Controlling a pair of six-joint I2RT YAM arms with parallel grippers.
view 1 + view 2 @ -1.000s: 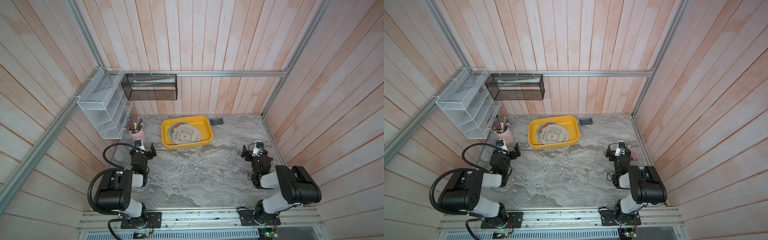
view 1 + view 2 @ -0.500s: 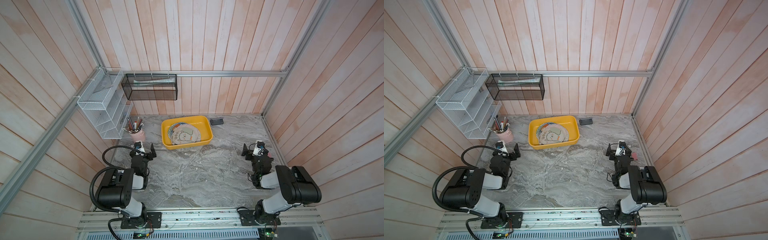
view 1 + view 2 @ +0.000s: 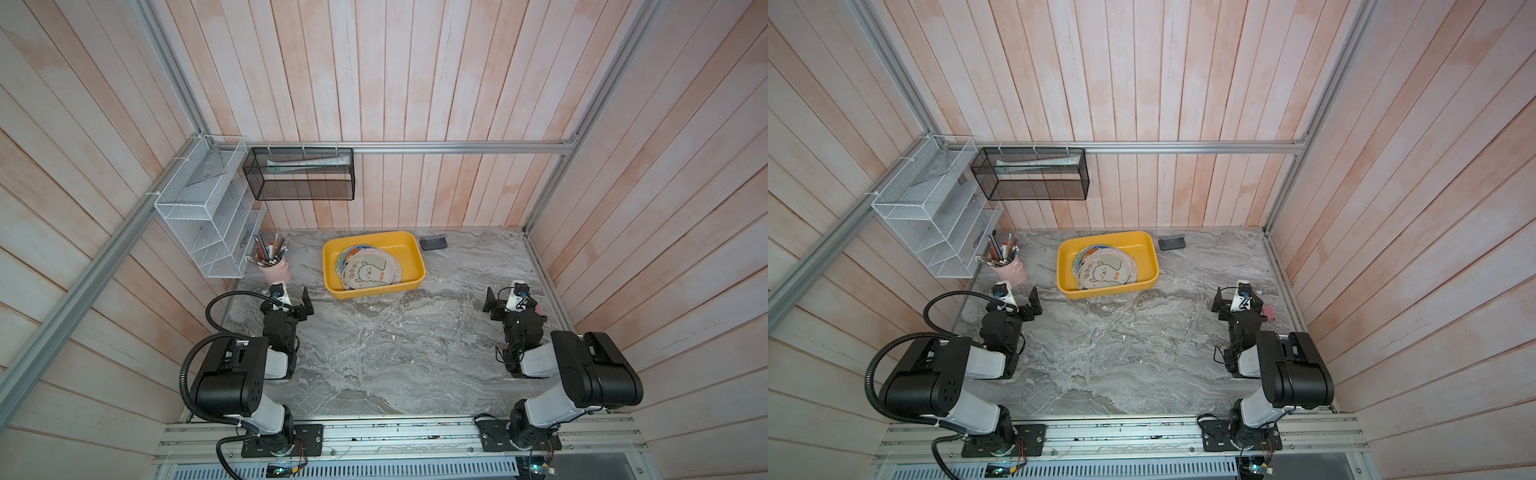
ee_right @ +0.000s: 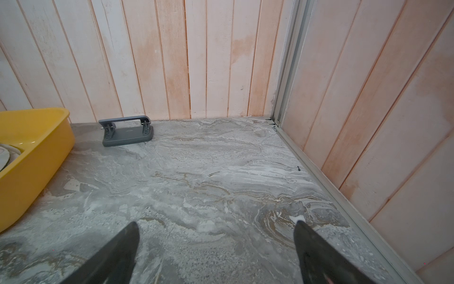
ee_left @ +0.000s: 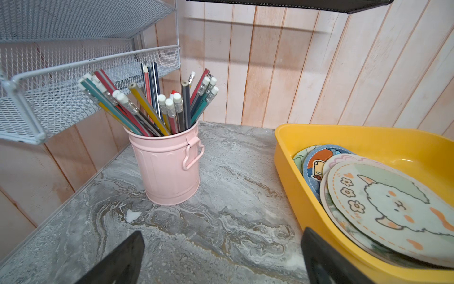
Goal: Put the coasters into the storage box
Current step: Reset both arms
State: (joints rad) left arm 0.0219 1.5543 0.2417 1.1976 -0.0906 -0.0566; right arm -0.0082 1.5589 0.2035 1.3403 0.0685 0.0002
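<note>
0 coasters (image 3: 370, 270) outside the storage box (image 3: 409, 264); left gripper (image 5: 222, 236) parked, right gripper (image 4: 216, 225) parked, both jaws spread, empty. Looks done.

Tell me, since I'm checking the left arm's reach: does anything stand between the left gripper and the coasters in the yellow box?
Only the box itself: its near yellow wall. The open left gripper faces bare table, then that wall, with the coasters lying just behind it. The pink pencil cup stands off to the side.
</note>
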